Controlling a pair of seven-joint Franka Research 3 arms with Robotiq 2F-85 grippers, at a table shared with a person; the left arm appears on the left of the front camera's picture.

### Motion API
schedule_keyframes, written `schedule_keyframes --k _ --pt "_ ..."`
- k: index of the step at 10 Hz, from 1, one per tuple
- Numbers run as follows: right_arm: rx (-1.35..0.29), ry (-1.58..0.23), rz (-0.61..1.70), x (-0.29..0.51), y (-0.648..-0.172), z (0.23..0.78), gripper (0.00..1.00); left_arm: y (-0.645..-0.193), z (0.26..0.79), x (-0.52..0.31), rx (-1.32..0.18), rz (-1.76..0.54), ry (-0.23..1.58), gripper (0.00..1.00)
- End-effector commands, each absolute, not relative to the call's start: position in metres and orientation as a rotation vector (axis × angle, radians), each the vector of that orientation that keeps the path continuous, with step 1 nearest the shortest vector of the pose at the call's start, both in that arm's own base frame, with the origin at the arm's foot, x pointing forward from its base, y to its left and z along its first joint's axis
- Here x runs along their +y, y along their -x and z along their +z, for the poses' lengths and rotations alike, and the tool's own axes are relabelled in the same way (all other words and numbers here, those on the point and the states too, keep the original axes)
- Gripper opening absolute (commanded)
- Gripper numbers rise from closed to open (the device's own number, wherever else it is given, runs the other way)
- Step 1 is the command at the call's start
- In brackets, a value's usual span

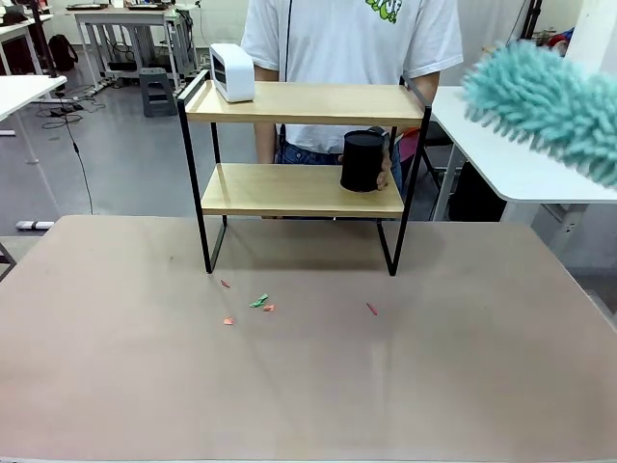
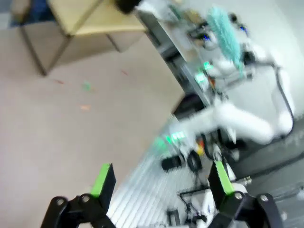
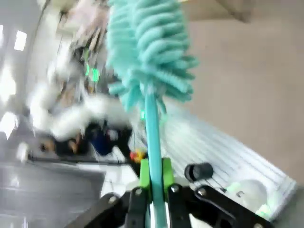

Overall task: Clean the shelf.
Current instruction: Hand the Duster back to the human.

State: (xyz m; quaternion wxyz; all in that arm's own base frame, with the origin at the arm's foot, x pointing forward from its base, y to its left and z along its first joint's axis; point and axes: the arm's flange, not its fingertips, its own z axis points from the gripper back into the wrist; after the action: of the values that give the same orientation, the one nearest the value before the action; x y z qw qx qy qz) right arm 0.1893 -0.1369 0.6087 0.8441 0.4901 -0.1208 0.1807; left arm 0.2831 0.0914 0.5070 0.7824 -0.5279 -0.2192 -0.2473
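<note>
Right pincer (image 3: pixel 156 173): clenched on the thin handle of the duster (image 3: pixel 147 52), green pads on either side of the shaft. In the right wrist view the fluffy head stands straight up from the grip toward the top of the frame.

Left pincer (image 2: pixel 161 178): released, jaws wide apart, nothing between them. It hangs over the near edge of the surface (image 2: pixel 57 142).

Shelf (image 1: pixel 304 103): upper middle of the front view, standing on the far part of the surface. Both boards run level from left to right. A white box (image 1: pixel 232 72) sits at the left end of the top board, and a black cup (image 1: pixel 362 160) at the right end of the lower one.

Governing relation: in the front view the duster head is at the upper right, about level with the top board and well apart from the shelf's right post. Its long axis slants down toward the right edge. The shelf therefore lies to picture left of the head. My right arm is judged the nearer one. A sweep leftward along the top board appears open until the box.
</note>
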Motion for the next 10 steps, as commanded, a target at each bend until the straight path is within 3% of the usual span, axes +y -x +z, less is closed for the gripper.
schedule_keyframes --k 1,2,4,5,6,8,10 --pt "-0.113 -1.026 0.805 -0.091 -0.218 0.639 0.12 -0.293 0.526 0.028 -0.403 -0.714 1.178 1.00" --pt "-0.016 -0.967 0.940 -0.048 -0.219 0.637 0.12 -0.291 0.531 -0.004 -0.338 -0.789 1.224 1.00" --pt "0.089 -0.870 0.992 0.005 -0.229 0.617 0.12 -0.272 0.519 -0.084 -0.171 -0.930 1.169 1.00" --pt "-0.004 -0.967 0.845 -0.022 -0.214 0.643 0.12 -0.274 0.504 -0.078 -0.093 -0.935 1.051 1.00" --pt "-0.004 -0.967 0.845 -0.022 -0.214 0.643 0.12 -0.276 0.528 -0.067 -0.230 -0.912 1.195 1.00" --pt "0.146 -0.929 0.909 0.014 -0.230 0.622 0.12 -0.272 0.512 -0.091 -0.144 -0.946 1.144 1.00" --pt "0.245 -0.860 1.064 0.052 -0.258 0.627 0.12 -0.285 0.528 -0.137 -0.230 -0.980 1.190 1.00"
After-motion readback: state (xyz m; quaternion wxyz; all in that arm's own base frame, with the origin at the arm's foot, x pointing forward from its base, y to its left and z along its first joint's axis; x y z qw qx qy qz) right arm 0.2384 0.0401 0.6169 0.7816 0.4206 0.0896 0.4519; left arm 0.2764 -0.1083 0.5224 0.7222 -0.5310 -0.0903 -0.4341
